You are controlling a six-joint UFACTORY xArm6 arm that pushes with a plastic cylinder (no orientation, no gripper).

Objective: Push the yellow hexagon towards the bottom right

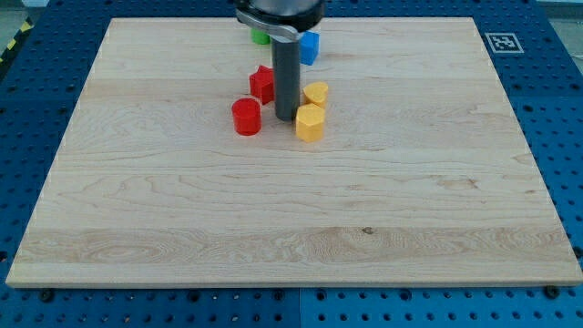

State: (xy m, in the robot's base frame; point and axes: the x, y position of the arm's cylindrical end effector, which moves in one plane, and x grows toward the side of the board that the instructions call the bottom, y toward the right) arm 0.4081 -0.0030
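Note:
The yellow hexagon [310, 122] sits on the wooden board [291, 210] above its middle. A second yellow block [316, 93], its shape unclear, lies just above it and touches it or nearly so. My tip [285, 118] stands right at the hexagon's left side, between it and the red blocks. A red cylinder [246, 117] lies to the tip's left. A red star-like block [262, 83] lies up and left of the tip, partly behind the rod.
A blue block [311, 46] and a green block [260, 37] sit near the board's top edge, partly hidden by the arm's dark mount [280, 14]. A fiducial tag [502, 42] lies off the board's top right corner.

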